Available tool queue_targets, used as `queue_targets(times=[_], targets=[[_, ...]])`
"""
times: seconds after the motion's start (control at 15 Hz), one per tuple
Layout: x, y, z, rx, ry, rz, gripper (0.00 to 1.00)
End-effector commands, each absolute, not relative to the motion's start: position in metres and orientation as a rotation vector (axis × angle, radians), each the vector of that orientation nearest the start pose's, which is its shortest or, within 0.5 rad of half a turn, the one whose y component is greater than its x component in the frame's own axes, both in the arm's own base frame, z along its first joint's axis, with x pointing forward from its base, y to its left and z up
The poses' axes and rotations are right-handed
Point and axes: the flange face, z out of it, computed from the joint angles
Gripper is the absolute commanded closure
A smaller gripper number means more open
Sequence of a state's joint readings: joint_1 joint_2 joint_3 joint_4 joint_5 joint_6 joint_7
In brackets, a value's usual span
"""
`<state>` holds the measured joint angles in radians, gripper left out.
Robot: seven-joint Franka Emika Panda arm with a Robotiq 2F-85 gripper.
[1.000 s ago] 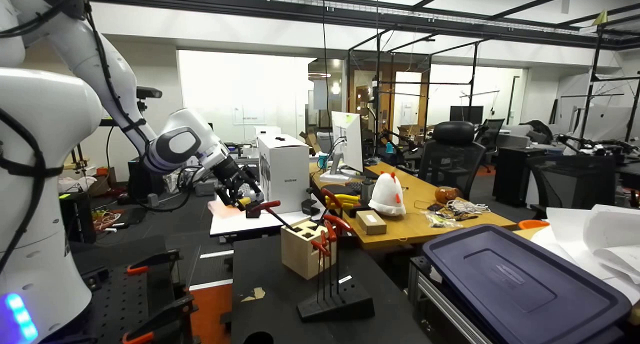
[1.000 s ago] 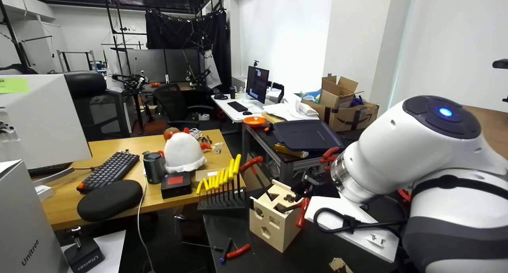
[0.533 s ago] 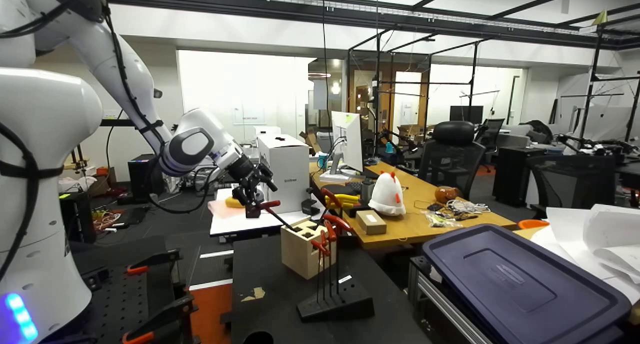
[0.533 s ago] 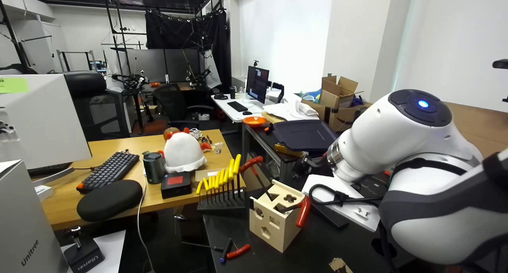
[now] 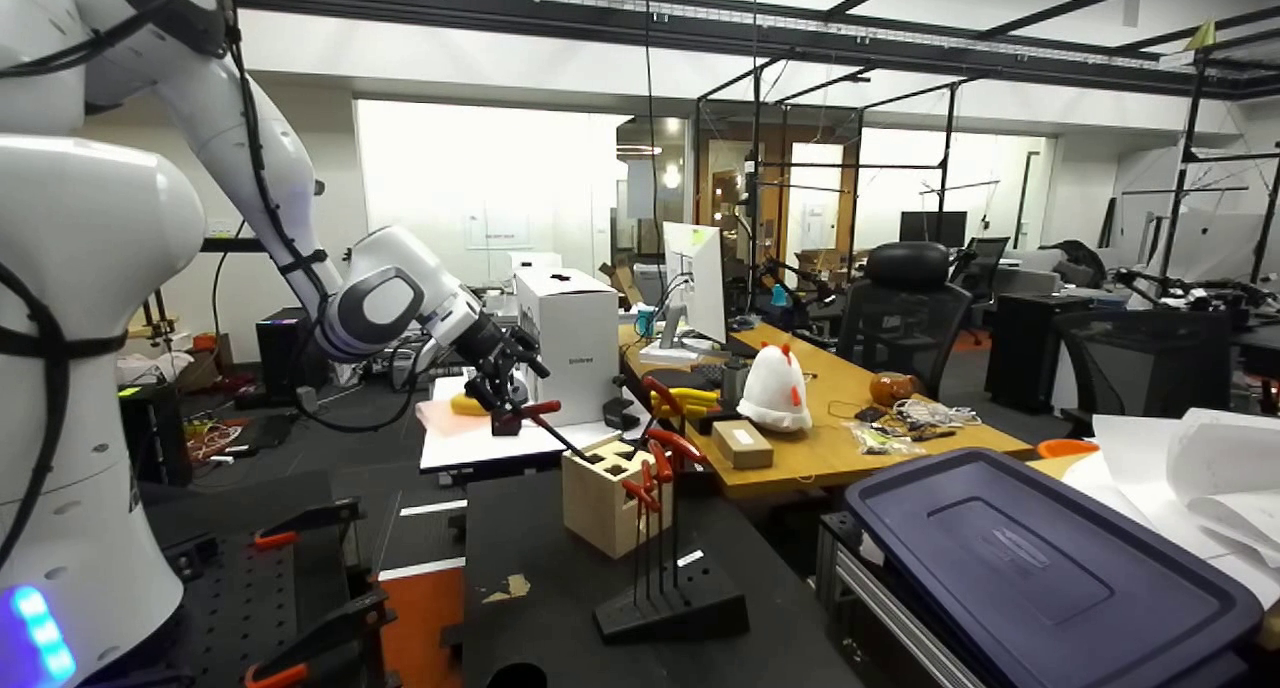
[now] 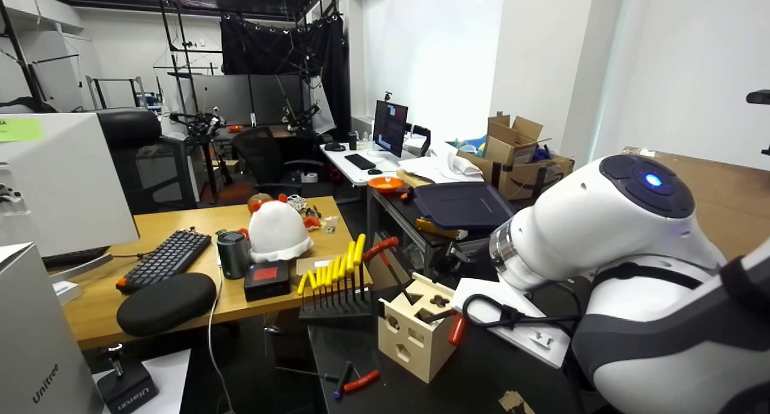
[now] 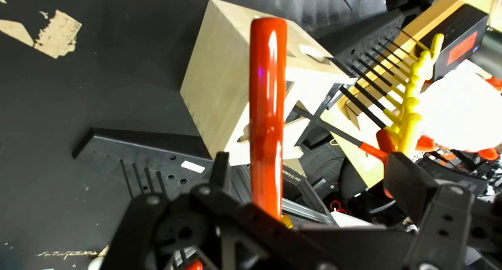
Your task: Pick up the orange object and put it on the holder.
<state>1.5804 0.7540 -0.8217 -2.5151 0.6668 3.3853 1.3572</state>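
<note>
The orange object looks like the red-orange T-handle [image 7: 268, 105] of a hex key. In both exterior views its dark shaft leans into the top of the pale wooden holder [image 5: 600, 503]. A second red-handled key [image 6: 397, 269] also sticks out of that block. My gripper [image 7: 313, 179] stands open around the handle's line, with the left finger [image 7: 221, 172] nearer to it. The handle's lower end is hidden behind the gripper's linkage, and contact cannot be told. An exterior view has the gripper [image 5: 522, 393] right at this handle, above and beside the block.
A flat black stand [image 5: 680, 613] with several red-handled keys is close to the block. Behind it rises a stand of yellow-handled keys [image 6: 334, 275]. Loose tools [image 6: 361, 381] lie on the black table. A large white box [image 5: 570, 348] stands beyond the gripper.
The arm has moved right in an exterior view, bringing the open gripper closer around the orange handle; the motion has slowed in the last half second. Handle and holder look unmoved.
</note>
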Motion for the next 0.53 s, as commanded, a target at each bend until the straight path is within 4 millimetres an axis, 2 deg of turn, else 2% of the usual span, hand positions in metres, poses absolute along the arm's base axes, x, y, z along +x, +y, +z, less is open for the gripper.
queue_targets(times=[0.0,0.4,0.47], targets=[[0.4029,0.2446,0.1693,-2.407,1.351,-0.983,0.00],[0.3978,0.2370,0.1645,-2.369,1.368,-0.975,0.00],[0.4008,0.2431,0.1670,-2.369,1.379,-0.966,0.00]])
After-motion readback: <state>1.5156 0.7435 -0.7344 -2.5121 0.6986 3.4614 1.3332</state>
